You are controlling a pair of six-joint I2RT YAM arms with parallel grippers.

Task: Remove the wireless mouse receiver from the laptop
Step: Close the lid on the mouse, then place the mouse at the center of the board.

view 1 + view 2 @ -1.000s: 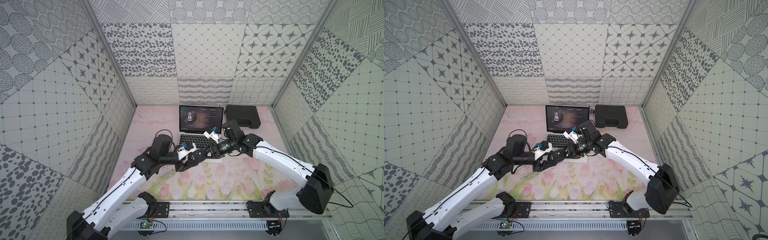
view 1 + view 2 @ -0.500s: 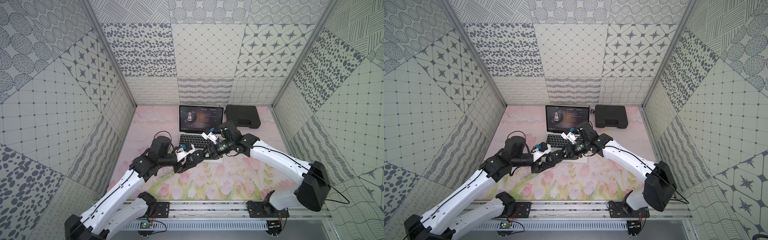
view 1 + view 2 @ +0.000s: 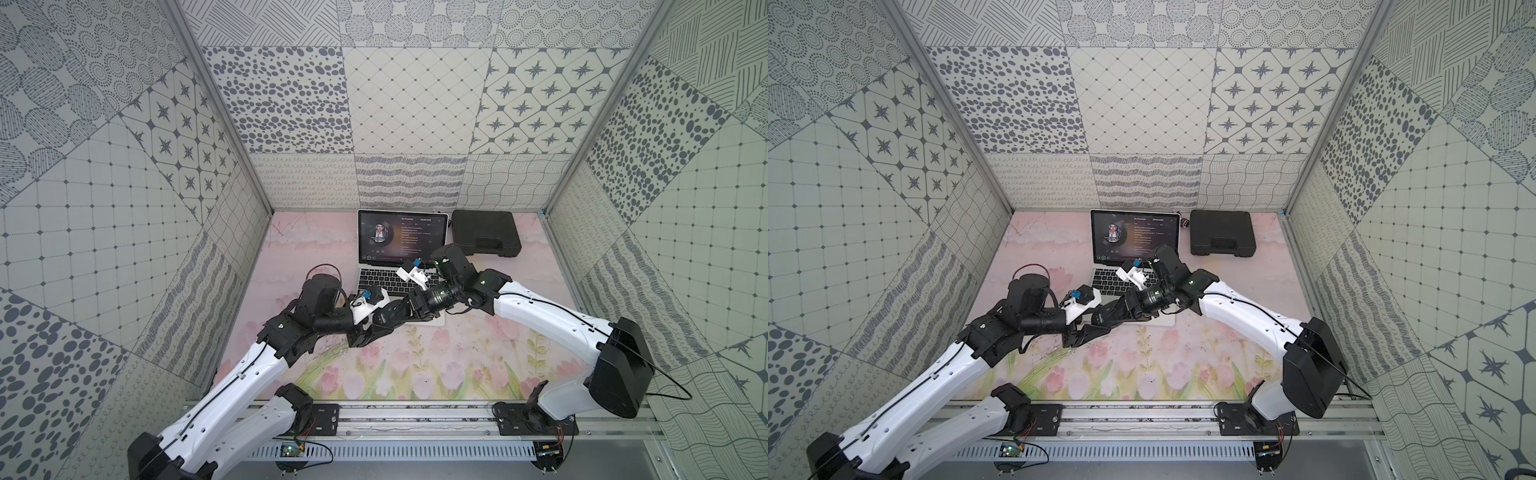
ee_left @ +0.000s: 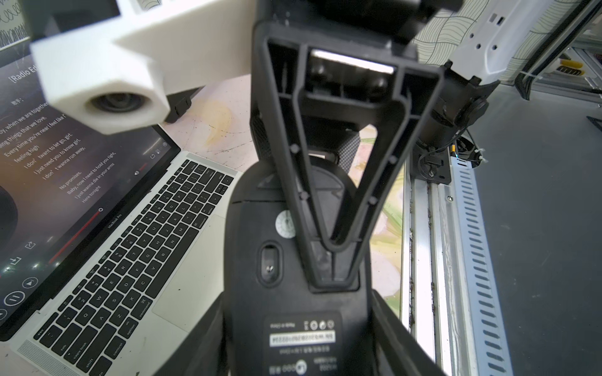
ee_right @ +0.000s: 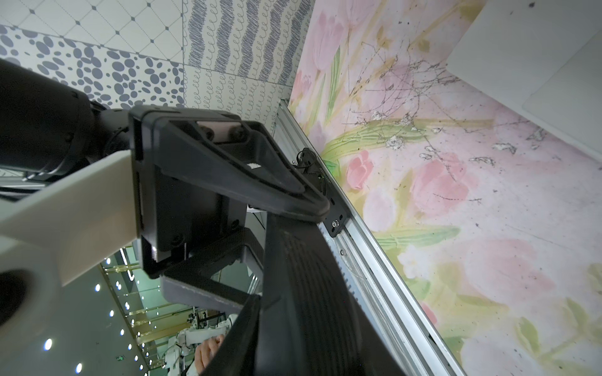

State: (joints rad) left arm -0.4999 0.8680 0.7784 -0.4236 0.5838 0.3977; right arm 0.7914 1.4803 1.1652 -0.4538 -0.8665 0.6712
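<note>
Along the desk's (image 3: 415, 374) near edge runs a metal rail (image 3: 415, 411) that carries both arm bases, and the arms lean in over the flowered surface to meet near its middle. The left pincer (image 4: 298, 294) is clamped on a black mouse (image 4: 250, 312), its fingers (image 4: 195, 341) pressed to the two long sides. The mouse is turned underside-up to the left wrist camera, showing a sensor window, a round white sticker and a printed label. The right pincer (image 4: 332, 257) points in from the opposite side, the tip of its near finger lying over that underside just beside the sensor window; it most likely touches. That open-framed finger covers the one behind it, but the right jaws are most likely pinched on the mouse. The wireless mouse receiver cannot be made out in any view. In both top views the pincers meet above the near edge of the laptop (image 3: 399, 239), which stands open at the middle of the desk's far edge. It is silver with black keys, and its dark screen with a round portrait and lines of text faces the near edge. To its right, toward the far right corner and apart from it, lies a flat black toolbox (image 3: 484, 230), closed, its handle toward the near edge.
</note>
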